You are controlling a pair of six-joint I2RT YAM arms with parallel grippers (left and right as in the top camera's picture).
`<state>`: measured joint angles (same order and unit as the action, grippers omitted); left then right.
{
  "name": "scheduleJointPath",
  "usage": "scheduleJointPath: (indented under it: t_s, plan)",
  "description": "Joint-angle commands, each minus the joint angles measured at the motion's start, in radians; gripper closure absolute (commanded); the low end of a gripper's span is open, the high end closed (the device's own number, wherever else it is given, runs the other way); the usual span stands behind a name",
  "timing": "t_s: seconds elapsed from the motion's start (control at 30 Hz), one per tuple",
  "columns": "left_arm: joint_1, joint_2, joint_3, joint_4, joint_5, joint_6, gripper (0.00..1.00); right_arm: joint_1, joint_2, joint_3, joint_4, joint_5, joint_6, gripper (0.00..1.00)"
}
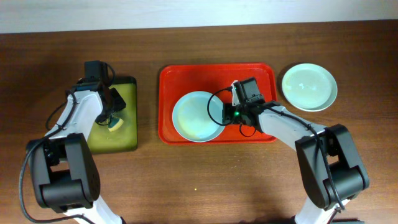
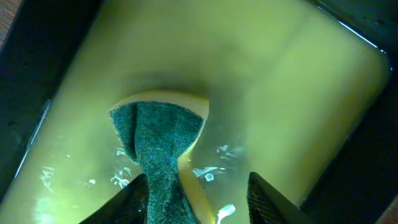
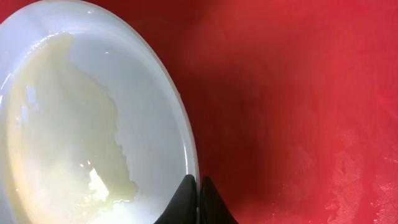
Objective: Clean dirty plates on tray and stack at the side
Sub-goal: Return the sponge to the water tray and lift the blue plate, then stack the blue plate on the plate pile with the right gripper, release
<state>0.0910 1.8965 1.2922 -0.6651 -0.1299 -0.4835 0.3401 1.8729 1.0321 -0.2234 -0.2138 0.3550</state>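
Right gripper [image 3: 199, 196]: jaws are drawn almost together, tips pinching the right-hand rim of the plate [image 3: 74, 124]. This plate is pale blue-green and carries a yellowish wet film across its well. It lies in the red tray [image 1: 255, 78], in the left near part, its edge close to the tray's near rim. Bare red floor shows to the right of the pinched rim and on the far side of the plate. A green light [image 1: 236, 115] glows on my right wrist.

Left gripper [image 2: 198, 180]: jaws are parted wider than the sponge [image 2: 158, 143]. The sponge, yellow with a green scouring face, lies flat between my fingers [image 2: 134, 199], touching one and apart from the other. It rests on the wet yellow-green floor of the black-rimmed tray [image 2: 280, 81], which sits left of the red tray, with a strip of table [image 1: 205, 180] between them.

The second plate [image 1: 309, 86], also pale blue-green, sits on the table just right of the red tray's far right corner, not touching it.
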Motion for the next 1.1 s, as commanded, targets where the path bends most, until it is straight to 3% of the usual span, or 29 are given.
scheduleJointPath:
  t_s: [0.0, 0.07, 0.2, 0.23, 0.33, 0.43, 0.63, 0.73, 0.87, 0.93, 1.07]
  plan:
    - [0.003, -0.006, 0.031, -0.031, 0.003, -0.001, 0.49, -0.006, -0.001, 0.001, -0.011, 0.038, -0.015, 0.96]
    - [0.003, -0.045, 0.061, -0.074, 0.003, -0.001, 0.47, -0.006, -0.001, 0.001, -0.011, 0.039, -0.015, 0.96]
    - [0.003, -0.203, 0.088, -0.143, 0.011, -0.001, 0.32, -0.006, -0.001, 0.001, -0.011, 0.042, -0.016, 0.96]
    - [0.003, -0.235, 0.088, -0.157, 0.010, -0.001, 0.01, -0.006, -0.001, 0.001, -0.011, 0.040, -0.020, 0.96]
    - [0.003, -0.256, 0.088, -0.164, 0.011, -0.001, 0.01, -0.006, -0.030, 0.020, -0.034, 0.020, -0.029, 0.96]
    - [0.003, -0.253, 0.088, -0.163, 0.010, -0.001, 0.01, -0.005, -0.081, 0.130, -0.200, 0.082, -0.100, 0.96]
    - [0.003, -0.253, 0.088, -0.163, 0.010, -0.001, 0.01, 0.087, -0.094, 0.491, -0.687, 0.576, -0.191, 0.96]
    - [0.003, -0.253, 0.088, -0.163, 0.010, -0.001, 0.01, 0.200, -0.094, 0.622, -0.801, 0.849, -0.192, 0.96]
    - [0.003, -0.253, 0.088, -0.163, 0.010, -0.001, 0.01, 0.343, -0.094, 0.702, -0.820, 1.138, -0.316, 0.96]
    - [0.003, -0.253, 0.088, -0.163, 0.011, -0.001, 0.01, 0.425, -0.094, 0.702, -0.766, 1.379, -0.509, 0.96]
    - [0.003, -0.253, 0.088, -0.163, 0.010, -0.001, 0.01, 0.509, -0.094, 0.702, -0.595, 1.556, -0.874, 0.96]
